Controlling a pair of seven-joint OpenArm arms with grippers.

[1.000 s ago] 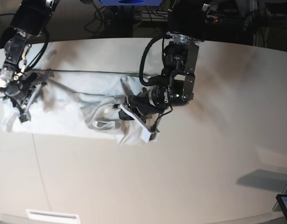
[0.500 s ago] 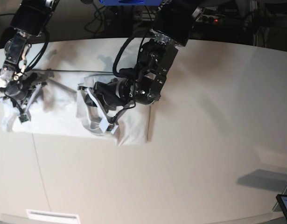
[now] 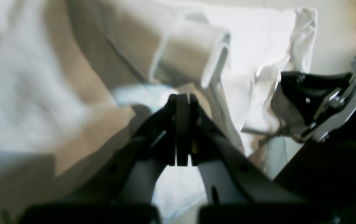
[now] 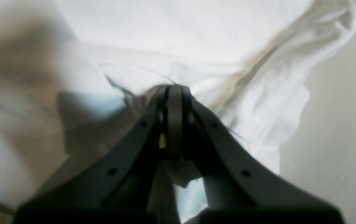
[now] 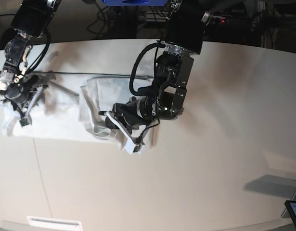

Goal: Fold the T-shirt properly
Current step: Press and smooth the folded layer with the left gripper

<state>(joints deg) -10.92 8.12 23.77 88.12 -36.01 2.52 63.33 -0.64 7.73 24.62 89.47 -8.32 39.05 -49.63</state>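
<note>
The white T-shirt (image 5: 61,113) lies crumpled on the table's left half, its right part folded over into a thick layer (image 5: 92,103). My left gripper (image 5: 120,131) is raised over the shirt's right front part. In the left wrist view its tips (image 3: 182,99) are shut above the cloth, just short of a rolled sleeve (image 3: 193,62), and no cloth shows between them. My right gripper (image 5: 14,103) is at the shirt's far left end. In its wrist view the jaws (image 4: 174,93) are shut with cloth bunched at the tips. It also shows in the left wrist view (image 3: 305,93).
The off-white tabletop (image 5: 210,168) stretches right and front of the shirt. Dark equipment and cables (image 5: 225,19) line the far edge. A screen corner (image 5: 294,211) pokes in at the lower right, and a white strip (image 5: 54,223) lies at the front left.
My left gripper swept left across the shirt, turning its right end over, then came back right and toward the front. The fold stayed on the left. The right arm has not moved.
</note>
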